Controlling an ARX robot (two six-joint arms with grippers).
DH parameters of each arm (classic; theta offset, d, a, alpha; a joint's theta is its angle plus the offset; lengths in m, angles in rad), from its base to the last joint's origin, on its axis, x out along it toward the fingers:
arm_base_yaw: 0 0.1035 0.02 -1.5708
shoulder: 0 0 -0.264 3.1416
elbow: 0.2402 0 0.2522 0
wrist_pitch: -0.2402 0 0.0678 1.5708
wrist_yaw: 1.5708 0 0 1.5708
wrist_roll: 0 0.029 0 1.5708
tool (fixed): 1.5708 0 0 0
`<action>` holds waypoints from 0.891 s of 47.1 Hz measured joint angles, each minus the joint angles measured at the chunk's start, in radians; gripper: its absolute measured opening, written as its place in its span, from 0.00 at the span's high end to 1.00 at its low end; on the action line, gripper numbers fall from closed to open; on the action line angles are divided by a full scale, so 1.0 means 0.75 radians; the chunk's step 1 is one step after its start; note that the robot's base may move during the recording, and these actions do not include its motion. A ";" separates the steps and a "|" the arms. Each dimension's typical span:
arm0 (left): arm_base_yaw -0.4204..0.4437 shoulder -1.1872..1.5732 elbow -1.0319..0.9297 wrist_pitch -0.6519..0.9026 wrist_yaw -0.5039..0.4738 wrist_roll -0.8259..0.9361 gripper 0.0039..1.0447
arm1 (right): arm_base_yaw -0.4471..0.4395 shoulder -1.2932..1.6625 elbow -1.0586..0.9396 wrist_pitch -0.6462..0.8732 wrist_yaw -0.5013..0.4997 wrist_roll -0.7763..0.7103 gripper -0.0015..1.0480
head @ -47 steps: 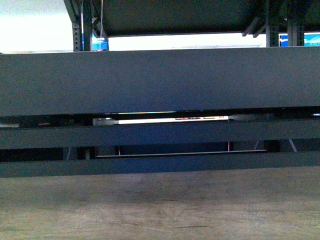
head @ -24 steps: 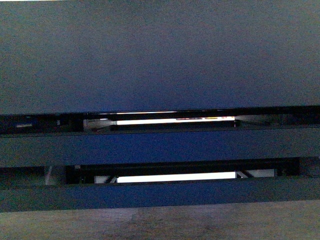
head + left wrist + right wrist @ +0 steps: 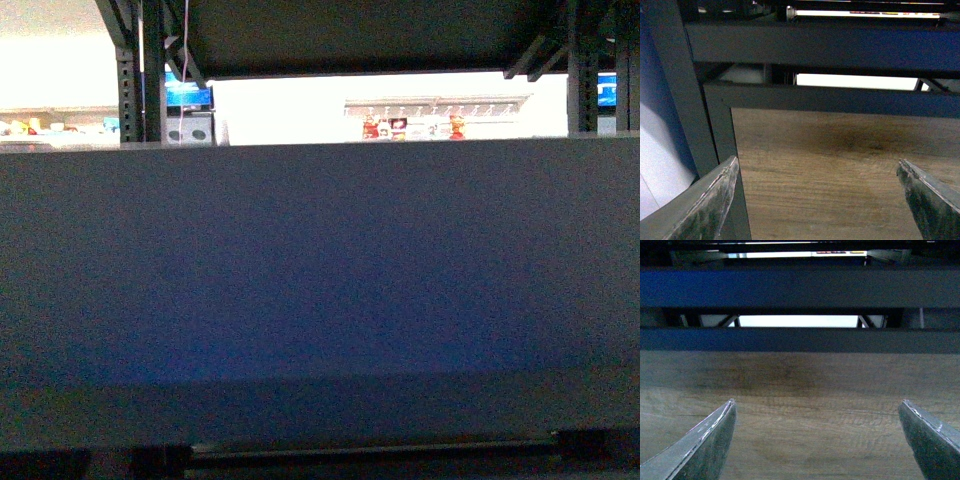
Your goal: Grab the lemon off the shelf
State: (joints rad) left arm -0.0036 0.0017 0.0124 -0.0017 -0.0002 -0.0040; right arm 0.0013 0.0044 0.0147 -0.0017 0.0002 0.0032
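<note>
Both pincers are wide open with nothing in them. The left gripper (image 3: 817, 167) and right gripper (image 3: 817, 407) each hang in front of the shelf (image 3: 320, 300), level with its wood-grain lower panel (image 3: 805, 380) and below its black tray tiers (image 3: 800, 287).

As for the lemon, I can't see it in any view. The front camera is mostly staring at one tier's raised front edge (image 3: 450, 220), with just a bright strip of background above it.

So my take is that the job right now is finding the fruit, not grabbing it. I'd get a look over that edge so the tray floor shows. Then go in with the jaws spread, up and over the lip rather than straight at it, because the gaps between tiers look tight.

The left arm is also just beside an upright (image 3: 675, 85), so mind that.
</note>
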 joint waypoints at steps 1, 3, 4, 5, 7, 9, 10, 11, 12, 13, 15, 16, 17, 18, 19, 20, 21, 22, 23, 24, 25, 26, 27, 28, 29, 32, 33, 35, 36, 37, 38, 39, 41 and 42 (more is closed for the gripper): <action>0.000 0.000 0.000 0.000 0.000 0.000 0.07 | 0.000 0.000 0.000 0.000 -0.001 -0.001 0.07; 0.000 0.000 0.000 0.000 0.001 -0.001 0.07 | 0.000 0.000 0.000 0.000 -0.001 -0.001 0.07; 0.000 0.000 0.000 0.000 0.001 0.000 0.07 | 0.000 0.000 0.000 0.000 -0.001 0.000 0.07; 0.000 0.000 0.000 0.000 0.000 0.000 0.07 | 0.000 0.000 0.000 0.000 -0.001 0.000 0.07; 0.000 0.000 0.000 0.000 0.001 0.000 0.07 | 0.001 0.000 0.000 0.000 -0.001 -0.001 0.07; 0.000 0.000 0.000 0.000 0.001 0.001 0.07 | 0.001 0.000 0.000 0.000 -0.001 0.000 0.07; 0.000 0.000 0.000 0.000 -0.001 0.000 0.07 | 0.001 0.000 0.000 0.000 -0.001 -0.001 0.07; 0.000 0.000 0.000 0.000 0.000 0.000 0.07 | 0.000 0.000 0.000 0.000 -0.001 -0.001 0.07; 0.000 0.000 0.000 0.000 0.001 0.000 0.07 | 0.000 0.000 0.000 0.000 -0.001 0.000 0.07; 0.000 0.000 0.000 0.000 0.001 -0.001 0.07 | 0.000 0.000 0.000 0.000 -0.001 -0.001 0.07; 0.000 0.000 0.000 0.000 0.001 0.000 0.07 | 0.001 0.000 0.000 0.000 -0.001 0.000 0.07; 0.000 0.000 0.000 0.000 0.001 -0.001 0.07 | 0.000 0.000 0.000 0.000 -0.001 -0.001 0.07; 0.000 0.000 0.000 0.000 0.000 0.000 0.07 | 0.001 0.000 0.000 0.000 0.000 0.001 0.07; 0.000 0.000 0.000 0.000 0.000 0.001 0.07 | 0.001 0.000 0.000 0.000 -0.001 -0.001 0.07; 0.000 0.000 0.000 0.000 -0.001 0.000 0.07 | 0.000 0.000 0.000 0.000 -0.001 -0.001 0.07; 0.000 0.000 0.000 0.000 0.000 0.000 0.07 | 0.000 0.000 0.000 0.000 -0.001 0.000 0.07; 0.000 0.000 0.000 0.000 0.000 -0.001 0.07 | 0.000 0.000 0.000 0.000 -0.001 -0.001 0.07; 0.000 0.000 0.000 0.000 0.000 -0.001 0.07 | 0.001 0.000 0.000 0.000 -0.001 -0.001 0.07; 0.000 0.000 0.000 0.000 0.001 0.000 0.07 | 0.001 0.000 0.000 0.000 -0.001 0.001 0.07; 0.000 0.000 0.000 0.000 0.000 -0.001 0.07 | 0.000 0.000 0.000 0.000 -0.001 -0.001 0.07; 0.000 0.000 0.000 0.000 0.000 0.000 0.07 | 0.000 0.000 0.000 0.000 -0.001 -0.001 0.07; 0.000 0.000 0.000 0.000 0.000 0.001 0.07 | 0.000 0.000 0.000 0.000 -0.001 0.001 0.07; 0.000 0.000 0.000 0.000 0.000 0.000 0.07 | 0.000 0.000 0.000 0.000 -0.001 -0.001 0.07; 0.000 0.000 0.000 0.000 0.000 0.000 0.07 | 0.000 0.000 0.000 0.000 0.000 0.001 0.07; 0.000 0.000 0.000 0.000 0.000 0.000 0.07 | 0.001 0.000 0.000 0.000 -0.001 -0.001 0.07; 0.000 0.000 0.000 0.000 0.001 0.000 0.07 | 0.000 0.000 0.000 0.000 -0.001 -0.001 0.07; 0.000 0.000 0.000 0.000 0.000 0.000 0.07 | 0.001 0.000 0.000 0.000 -0.001 -0.001 0.07; 0.000 0.000 0.000 0.000 0.000 0.000 0.07 | 0.001 0.000 0.000 0.000 -0.001 -0.001 0.07; 0.000 0.000 0.000 0.000 0.001 0.000 0.07 | 0.000 0.000 0.000 -0.001 -0.001 0.001 0.07; 0.000 0.000 0.000 0.000 -0.001 -0.001 0.07 | 0.000 0.000 0.000 0.000 -0.001 -0.001 0.07; 0.000 0.000 0.000 0.000 -0.001 0.000 0.07 | 0.000 -0.001 0.000 0.000 -0.001 0.000 0.07; 0.000 0.000 0.000 0.000 0.000 0.000 0.07 | 0.000 0.000 0.000 0.000 -0.002 -0.001 0.07; 0.000 0.000 0.000 0.000 0.001 0.000 0.07 | 0.000 0.000 0.000 0.000 0.001 0.000 0.07; 0.000 0.000 0.000 0.000 0.001 0.000 0.07 | 0.001 -0.001 0.000 0.000 -0.002 -0.001 0.07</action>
State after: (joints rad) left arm -0.0036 0.0017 0.0124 -0.0017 0.0002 -0.0040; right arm 0.0017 0.0040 0.0147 -0.0017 -0.0010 0.0029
